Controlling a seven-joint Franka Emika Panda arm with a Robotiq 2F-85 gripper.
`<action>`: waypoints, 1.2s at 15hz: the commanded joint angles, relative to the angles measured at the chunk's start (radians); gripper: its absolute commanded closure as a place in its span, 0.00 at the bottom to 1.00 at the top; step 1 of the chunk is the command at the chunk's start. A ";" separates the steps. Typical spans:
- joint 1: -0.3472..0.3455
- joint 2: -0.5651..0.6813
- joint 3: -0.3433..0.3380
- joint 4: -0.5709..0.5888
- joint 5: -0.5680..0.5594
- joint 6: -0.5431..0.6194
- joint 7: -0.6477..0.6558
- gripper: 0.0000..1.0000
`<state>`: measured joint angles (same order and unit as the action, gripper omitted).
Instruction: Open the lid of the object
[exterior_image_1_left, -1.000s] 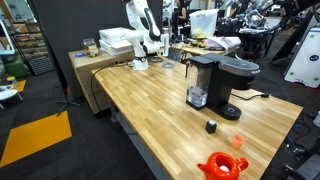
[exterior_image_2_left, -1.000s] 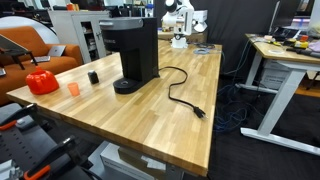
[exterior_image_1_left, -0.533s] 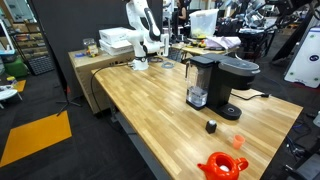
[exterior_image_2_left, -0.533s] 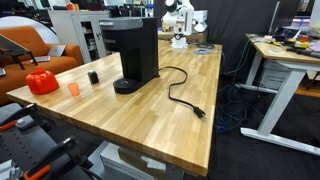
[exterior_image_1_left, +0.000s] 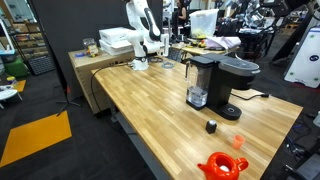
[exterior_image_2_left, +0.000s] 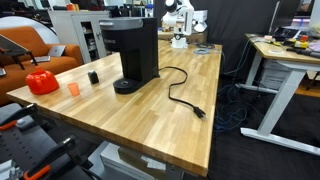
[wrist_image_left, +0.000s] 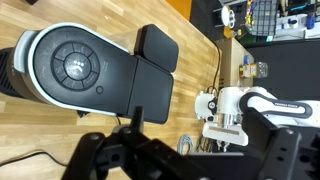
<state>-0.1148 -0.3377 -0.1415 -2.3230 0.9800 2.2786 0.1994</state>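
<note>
In the wrist view the pincer (wrist_image_left: 190, 148) shows as dark links along the lower edge. It looks released, with the jaws standing apart and nothing between them. The lid (wrist_image_left: 75, 65) lies toward 10 o'clock from it and well apart, so the task is not yet begun. The lid is a wide round dome of smooth black plastic with shallow rings pressed in its top. It covers the brew head of the object (exterior_image_1_left: 222, 82), which stands on the pale wooden surface (exterior_image_1_left: 130, 95). From above, the long axis of the object runs from about 9 o'clock to 3 o'clock, with the round lid at the 9 o'clock end and a flat rectangular back part at the other. I judge the hinge sits where the lid meets this back part, so the free front edge is at 9 o'clock and the pincer must come there. The small flat tank cover (wrist_image_left: 156, 48) sits between 2 and 3 o'clock from the lid, over the smoky translucent tank (exterior_image_1_left: 197, 82). I cannot find the pincer in either exterior view.
</note>
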 joint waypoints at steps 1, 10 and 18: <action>-0.011 0.000 0.008 0.002 0.001 -0.004 0.001 0.00; -0.017 -0.007 0.038 0.005 -0.055 0.027 0.054 0.00; -0.006 0.001 0.031 0.007 -0.059 0.046 0.088 0.00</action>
<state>-0.1147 -0.3368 -0.1157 -2.3182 0.9212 2.3286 0.2866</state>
